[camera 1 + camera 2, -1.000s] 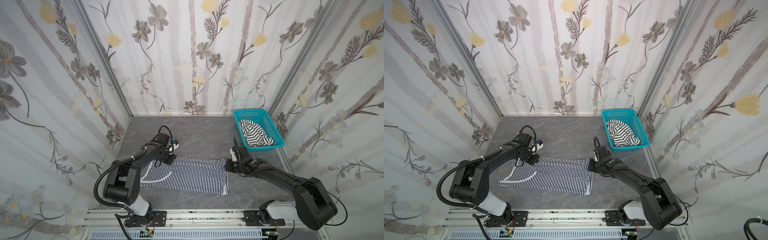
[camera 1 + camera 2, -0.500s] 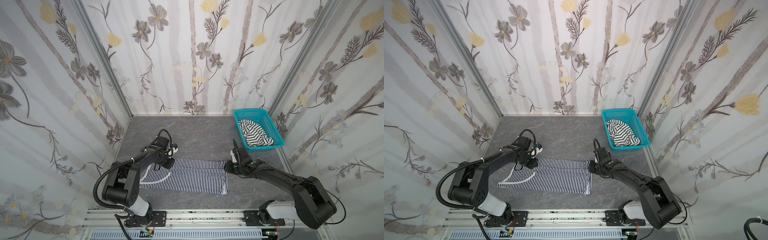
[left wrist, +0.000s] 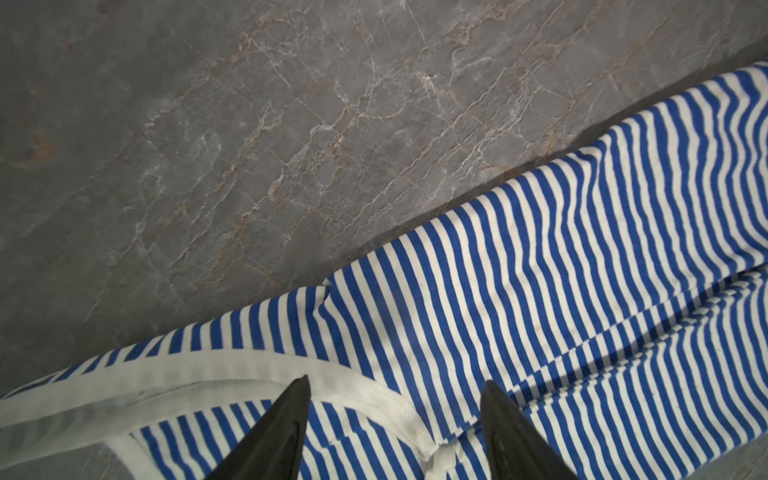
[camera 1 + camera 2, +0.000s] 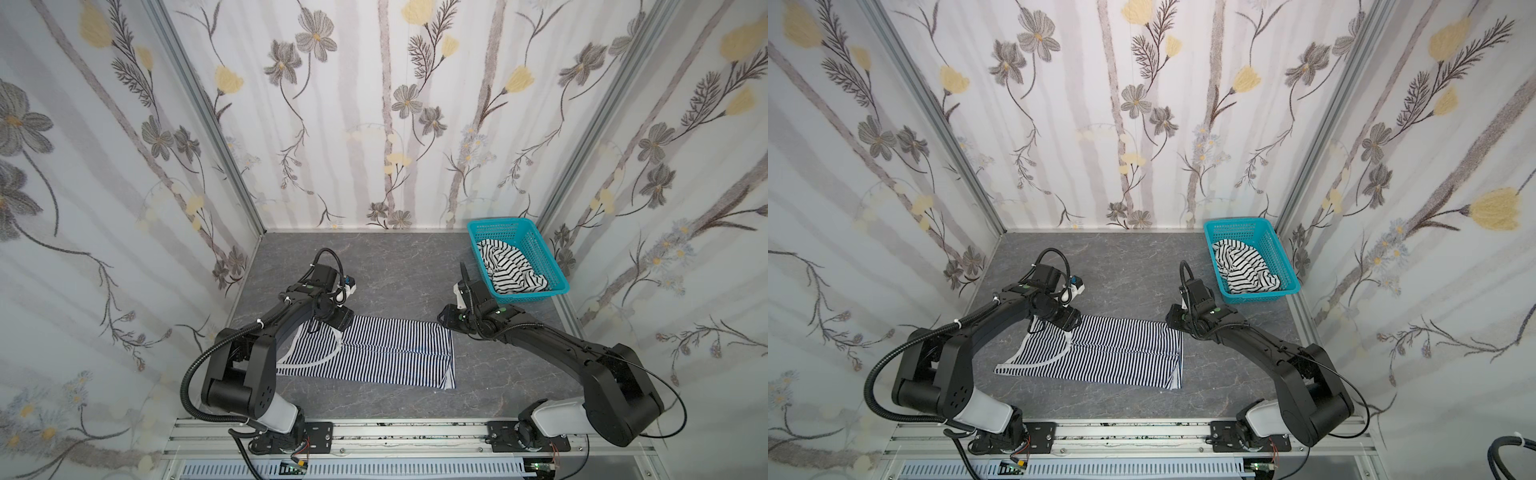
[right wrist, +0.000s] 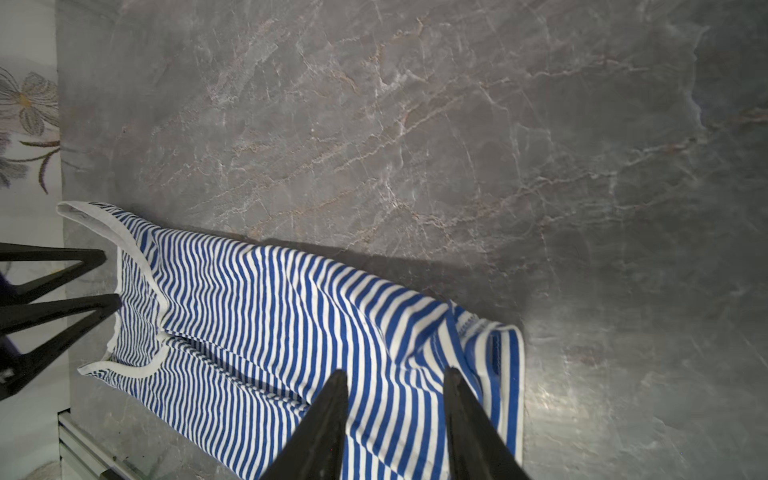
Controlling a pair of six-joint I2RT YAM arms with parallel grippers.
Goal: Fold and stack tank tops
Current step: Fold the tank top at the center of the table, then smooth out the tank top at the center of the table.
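The finely striped navy-and-white tank top lies flat on the grey table, folded lengthwise, with its white-edged straps toward the left. My left gripper hangs open just over the far strap edge, white binding showing between its fingers. My right gripper is open over the far hem corner, cloth lying loose between its fingers. The wider-striped black-and-white tank top sits crumpled in the basket.
The teal perforated basket stands at the back right against the wall. Bare grey marbled table stretches behind the folded top. Flowered walls close in three sides, and an aluminium rail runs along the front edge.
Both grippers have gone from shut to open and let go of the finely striped tank top's far edge. The cloth now rests on the table; the arms have barely shifted.
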